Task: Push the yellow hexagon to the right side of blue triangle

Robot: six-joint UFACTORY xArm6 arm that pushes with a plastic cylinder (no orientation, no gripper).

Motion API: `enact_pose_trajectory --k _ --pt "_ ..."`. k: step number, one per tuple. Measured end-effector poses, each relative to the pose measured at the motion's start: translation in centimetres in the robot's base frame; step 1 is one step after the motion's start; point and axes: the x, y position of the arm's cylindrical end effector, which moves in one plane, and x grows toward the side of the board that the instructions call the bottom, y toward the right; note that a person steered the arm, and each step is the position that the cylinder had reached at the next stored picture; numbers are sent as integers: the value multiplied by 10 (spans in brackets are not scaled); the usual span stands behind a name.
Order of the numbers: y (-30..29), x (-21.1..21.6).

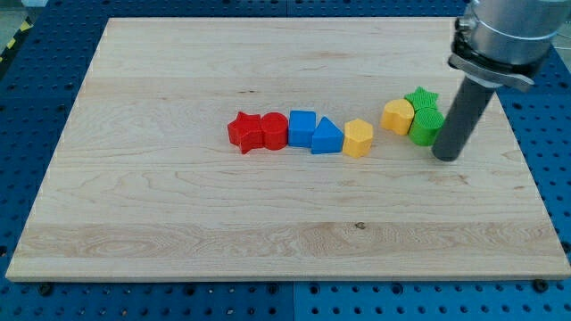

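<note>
1. At the view's left of the row, a red star block (243, 132) and a red cylinder-like block (274, 131) are being seen touching, with a blue cube (302, 127) just beside them at 3 o'clock.
2. The blue triangle (326, 137) is lying next in the row, and the yellow hexagon (358, 138) is resting just at its 3 o'clock, apparently touching or nearly so; the task is being judged as all but done, with at most a small nudge left.
3. The hexagon is being judged light, stiff and easily slid on the smooth wooden table (178, 232); no hold can be taken, so it would be pushed on a flat side face, squarely, since an off-centre push is likely to spin it.
4. Further toward 3 o'clock, a second yellow block (398, 116), a green star (421, 97) and a green block (426, 127) are being seen clustered together.
5. No jaws are carried, so nothing is being pinched: my tip (447, 157) is standing just at 4 o'clock of the green block, well apart from the hexagon, at the hexagon's 3 o'clock.
</note>
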Motion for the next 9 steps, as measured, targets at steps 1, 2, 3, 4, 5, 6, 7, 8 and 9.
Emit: enact_pose_trajectory --k 1,2,3,4,5,6,7,8,9 --pt "0 14" --pt "0 14" --pt "0 34" --pt "-1 44" --pt "-15 57" --pt "-41 58" --pt "-70 57" --pt "-87 48" --pt "-87 32"
